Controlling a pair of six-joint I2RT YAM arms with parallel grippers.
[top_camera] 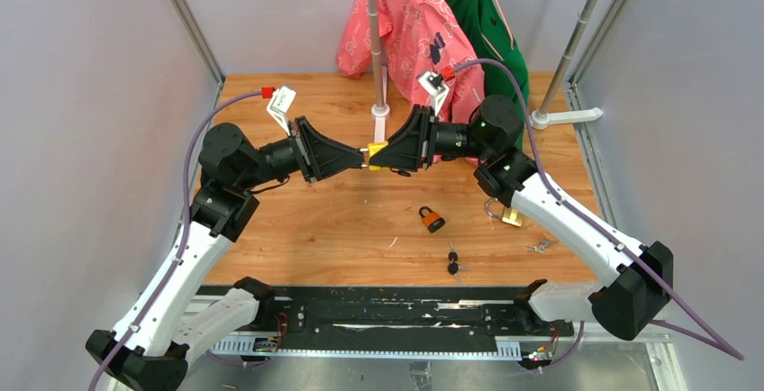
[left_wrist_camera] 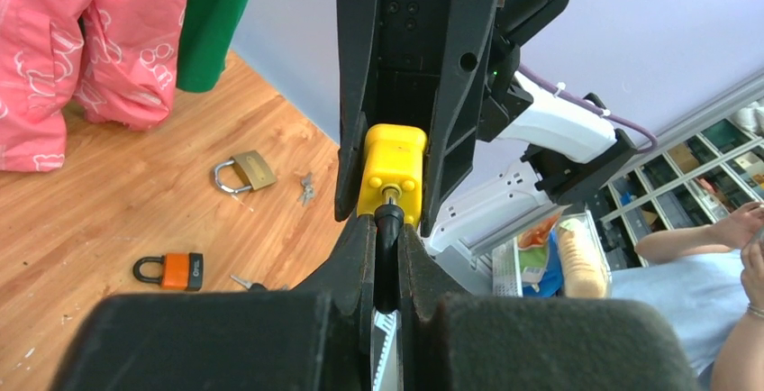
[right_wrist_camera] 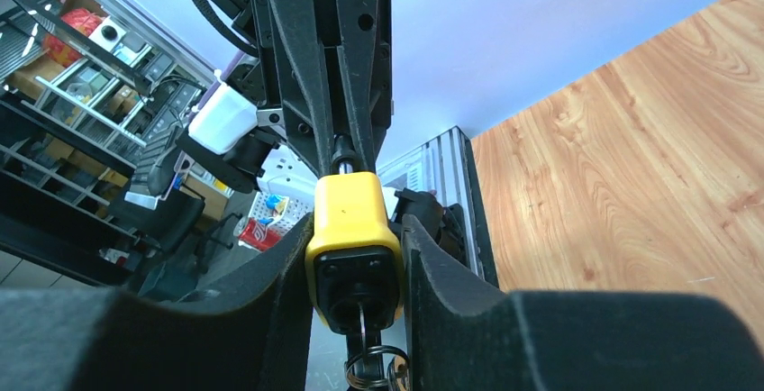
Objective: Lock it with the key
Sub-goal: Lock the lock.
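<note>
1. Top external: yellow padlock [top_camera: 377, 154] is up in the air over the table [top_camera: 342, 229], where the two arms' tips meet.
2. Right gripper [right_wrist_camera: 356, 247] clamps the padlock body from both sides. A key ring [right_wrist_camera: 368, 366] hangs at its near end.
3. Left gripper [left_wrist_camera: 387, 242] is pinched narrow on a black piece [left_wrist_camera: 388, 222] at the other end. Key or shackle, cannot tell.

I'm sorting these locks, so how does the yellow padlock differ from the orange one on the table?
The yellow padlock is up in the air, gripped between the right gripper and the left gripper. The orange padlock lies flat on the table, untouched. The yellow one has a ringed key in its black end, while the orange one shows none. Both have brightly coloured bodies.
</note>
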